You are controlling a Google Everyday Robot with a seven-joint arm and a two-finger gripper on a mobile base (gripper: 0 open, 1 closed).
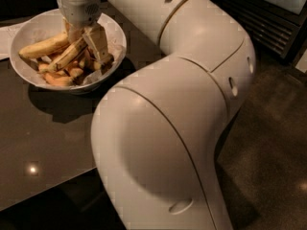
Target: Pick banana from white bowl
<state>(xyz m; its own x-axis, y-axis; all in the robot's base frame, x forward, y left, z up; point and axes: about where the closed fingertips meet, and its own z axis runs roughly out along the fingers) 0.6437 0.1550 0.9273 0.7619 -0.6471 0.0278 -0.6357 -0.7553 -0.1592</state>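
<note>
Low inside white bowl [118, 38], gripper [86, 46].

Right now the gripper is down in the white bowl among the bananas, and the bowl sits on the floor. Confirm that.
Not the floor: the camera view shows the white bowl on the dark table. The gripper is down in it among the bananas.

Hand [87, 48] at banana [64, 59] in white bowl [116, 38]

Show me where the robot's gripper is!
The gripper is at the camera view's upper left, down inside the white bowl, right by a long banana.
</note>
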